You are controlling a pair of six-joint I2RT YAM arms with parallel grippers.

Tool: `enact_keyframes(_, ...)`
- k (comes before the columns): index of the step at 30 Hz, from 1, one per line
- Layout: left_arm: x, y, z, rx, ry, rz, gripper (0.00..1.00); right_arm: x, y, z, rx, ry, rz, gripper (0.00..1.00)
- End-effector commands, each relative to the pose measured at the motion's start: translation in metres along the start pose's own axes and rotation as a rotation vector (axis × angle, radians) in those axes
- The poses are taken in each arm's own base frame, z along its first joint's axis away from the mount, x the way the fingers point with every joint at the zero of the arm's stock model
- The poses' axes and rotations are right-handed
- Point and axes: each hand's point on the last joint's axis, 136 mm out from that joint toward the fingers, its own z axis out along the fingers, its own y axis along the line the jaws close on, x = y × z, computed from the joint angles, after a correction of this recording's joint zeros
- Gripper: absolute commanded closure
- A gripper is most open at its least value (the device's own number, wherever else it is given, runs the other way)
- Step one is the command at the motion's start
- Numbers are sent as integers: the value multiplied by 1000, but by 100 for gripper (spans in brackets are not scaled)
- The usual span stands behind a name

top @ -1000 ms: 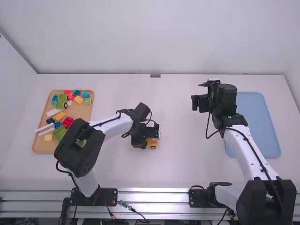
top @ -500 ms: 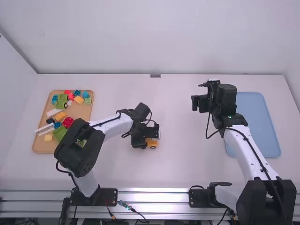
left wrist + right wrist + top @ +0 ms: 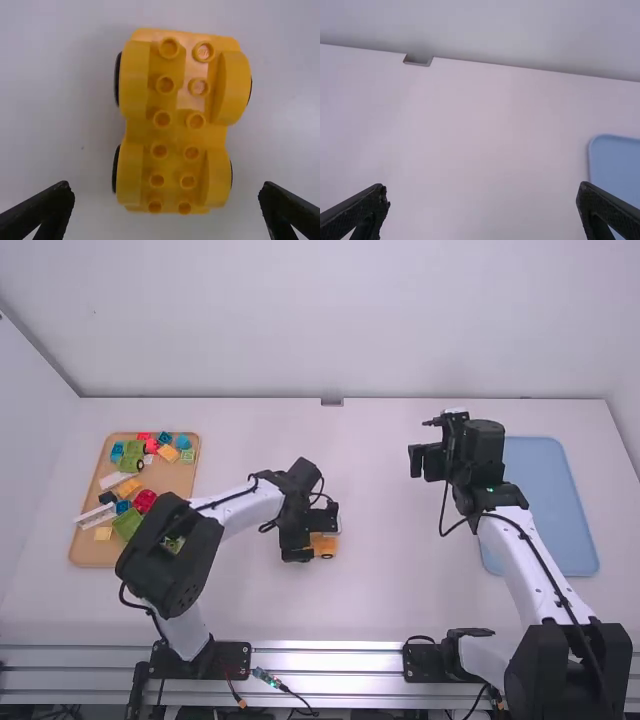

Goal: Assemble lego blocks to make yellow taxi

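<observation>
The left gripper (image 3: 166, 188) edges slightly toward the arms' bases, fingers apart over the yellow base (image 3: 177, 120), wheeled and studs up on the table (image 3: 390, 590). It is probably letting go of it; the right gripper (image 3: 483, 189), fingers spread, waits well apart.

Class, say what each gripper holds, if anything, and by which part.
Nothing is held: the left gripper is open over the car base; the right gripper is open.
</observation>
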Motion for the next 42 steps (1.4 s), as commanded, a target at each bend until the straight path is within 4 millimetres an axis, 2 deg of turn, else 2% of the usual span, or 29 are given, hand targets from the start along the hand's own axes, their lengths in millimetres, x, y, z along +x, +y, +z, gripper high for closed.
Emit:
enact_keyframes(1, -14, 21, -28, -80, -7, -49, 1, -8, 0, -1, -1, -15, -5, 1)
enact_keyframes(4, -17, 27, -55, -80, -2, -39, 1, -8, 1, -2, -2, -17, -5, 1)
enact_keyframes(6, -21, 38, -82, -114, -15, -49, 1, -8, 1, -2, -3, -16, -5, 1)
enact_keyframes(7, -22, 39, -84, -117, -17, -52, 1, -8, 1, -1, -3, -16, -5, 1)
enact_keyframes(8, -24, 51, -101, -156, -40, -112, 1, -8, 1, -1, -2, -15, -5, 1)
enact_keyframes(10, -21, 72, -121, -227, -68, -237, 1, -8, 1, -2, -2, -16, -5, 1)
enact_keyframes(11, -12, 95, -141, -300, -98, -374, 1, -8, 1, -2, -2, -16, -5, 1)
enact_keyframes(12, -9, 100, -145, -317, -105, -405, 1, -8, 1, -2, -3, -16, -5, 1)
enact_keyframes(14, 12, 127, -169, -388, -149, -585, 1, -8, 1, -2, -2, -17, -5, 1)
enact_keyframes(16, 32, 142, -184, -408, -191, -713, 1, -9, 1, -2, -2, -21, -6, 1)
enact_keyframes(21, 84, 166, -216, -383, -335, -1045, 1, -13, 0, -2, 0, -36, -8, 1)
enact_keyframes(24, 129, 181, -231, -421, -397, -1274, 1, -13, 0, -2, -1, -36, -8, 1)
enact_keyframes(25, 152, 185, -236, -438, -420, -1400, 1, -13, 0, -2, -1, -35, -8, 1)
enact_keyframes(26, 164, 186, -239, -441, -435, -1476, 1, -13, 0, -2, -1, -35, -8, 1)
enact_keyframes(28, 203, 183, -244, -444, -466, -1705, 1, -13, 0, -2, -1, -35, -8, 1)
enact_keyframes(32, 248, 173, -245, -445, -488, -1938, 1, -13, 0, -2, -1, -35, -8, 1)
enact_keyframes(34, 284, 162, -240, -445, -508, -2124, 1, -13, 0, -2, -1, -36, -8, 1)
enact_keyframes(38, 321, 145, -229, -433, -527, -2339, 1, -13, 0, -2, -1, -36, -8, 1)
enact_keyframes(42, 360, 119, -212, -427, -532, -2635, 1, -13, 0, -2, -1, -36, -8, 1)
